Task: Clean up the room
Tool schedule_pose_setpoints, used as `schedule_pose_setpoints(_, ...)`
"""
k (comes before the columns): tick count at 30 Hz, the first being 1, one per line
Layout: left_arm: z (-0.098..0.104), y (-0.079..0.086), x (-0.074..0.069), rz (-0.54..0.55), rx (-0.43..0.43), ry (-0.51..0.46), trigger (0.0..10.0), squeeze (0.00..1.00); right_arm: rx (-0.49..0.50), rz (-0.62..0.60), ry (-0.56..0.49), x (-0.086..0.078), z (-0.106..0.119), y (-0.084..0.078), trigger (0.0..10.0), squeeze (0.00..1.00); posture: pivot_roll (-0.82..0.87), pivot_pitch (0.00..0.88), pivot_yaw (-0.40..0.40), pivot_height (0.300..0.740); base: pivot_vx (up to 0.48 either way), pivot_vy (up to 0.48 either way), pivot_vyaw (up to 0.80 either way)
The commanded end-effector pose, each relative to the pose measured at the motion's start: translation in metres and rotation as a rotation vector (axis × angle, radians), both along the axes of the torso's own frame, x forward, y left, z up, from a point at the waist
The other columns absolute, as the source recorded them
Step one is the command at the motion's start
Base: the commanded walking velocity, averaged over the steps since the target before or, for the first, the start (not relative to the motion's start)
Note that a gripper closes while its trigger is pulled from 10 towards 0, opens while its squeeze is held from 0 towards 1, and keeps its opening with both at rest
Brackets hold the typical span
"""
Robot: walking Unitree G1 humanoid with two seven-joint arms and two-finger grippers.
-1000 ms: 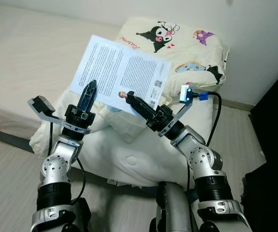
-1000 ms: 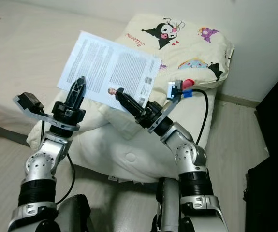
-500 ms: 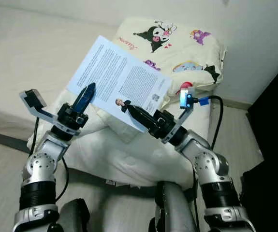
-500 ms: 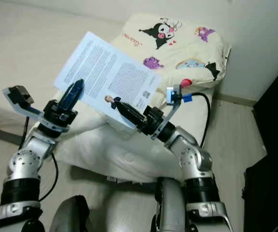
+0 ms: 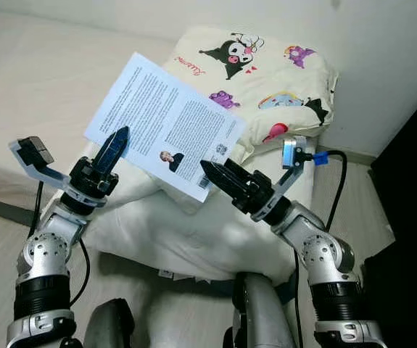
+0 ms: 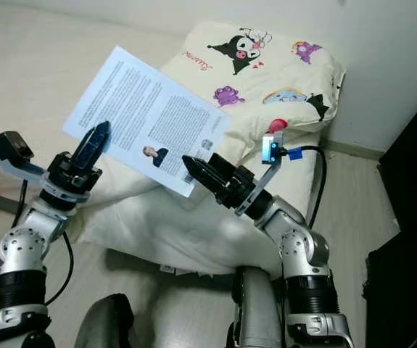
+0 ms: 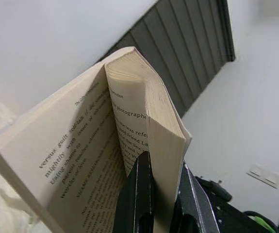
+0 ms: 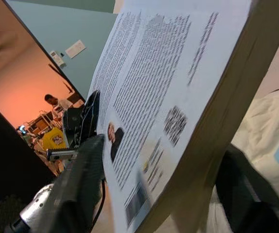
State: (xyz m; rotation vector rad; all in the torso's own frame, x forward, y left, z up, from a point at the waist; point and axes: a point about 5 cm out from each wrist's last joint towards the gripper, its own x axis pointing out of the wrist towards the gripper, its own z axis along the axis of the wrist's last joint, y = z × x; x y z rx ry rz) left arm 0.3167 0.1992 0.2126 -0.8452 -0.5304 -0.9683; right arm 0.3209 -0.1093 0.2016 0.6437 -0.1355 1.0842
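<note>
Left hand grasping book, right hand released just below it

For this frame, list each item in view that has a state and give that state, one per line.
book: held off the bed, back cover facing up, pages splayed slightly open
left gripper: shut on the book's edge
right gripper: open, fingers either side of the book's near corner
cartoon pillow: lying on the bed, propped by the wall
duvet: rumpled, bunched at the bed's edge
</note>
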Motion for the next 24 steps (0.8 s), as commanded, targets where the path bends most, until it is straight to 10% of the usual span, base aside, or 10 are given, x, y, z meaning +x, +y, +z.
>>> schedule_pose_setpoints(1,0.000,-0.004,-0.004,-0.038,0.002,-0.025,0.0,0.00,0.006,0.007,-0.012,-0.002,0.003,-0.001,0.0,0.00,-0.12,0.161,-0.040,0.535,0.000,0.000,0.00)
schedule_pose_setpoints(24,-0.001,-0.016,-0.006,-0.069,-0.019,-0.040,0.0,0.00,-0.024,0.001,0.003,0.003,0.003,0.001,0.0,0.00,-0.12,0.171,-0.058,0.535,0.000,0.000,0.00)
